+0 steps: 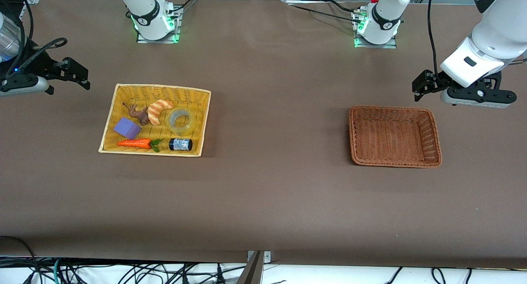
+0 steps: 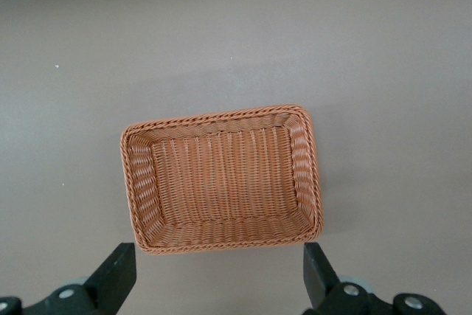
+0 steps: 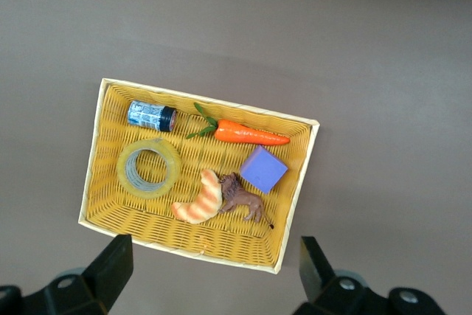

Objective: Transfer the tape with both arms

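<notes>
The tape [image 1: 181, 120], a clear yellowish ring, lies flat in the yellow basket [image 1: 158, 87] toward the right arm's end of the table. It also shows in the right wrist view [image 3: 149, 168]. My right gripper [image 1: 78, 75] is open and empty, up in the air over the bare table beside the yellow basket; in its wrist view [image 3: 214, 271] the basket's rim lies between its spread fingers. My left gripper [image 1: 420, 86] is open and empty, over the table just off the brown basket [image 1: 395, 109], as its wrist view [image 2: 219, 274] also shows.
In the yellow basket lie a croissant [image 1: 159, 110], a brown toy animal [image 1: 140, 114], a purple cube [image 1: 127, 128], a carrot [image 1: 136, 143] and a small dark jar [image 1: 180, 144] next to the tape. The brown basket [image 2: 221, 117] holds nothing.
</notes>
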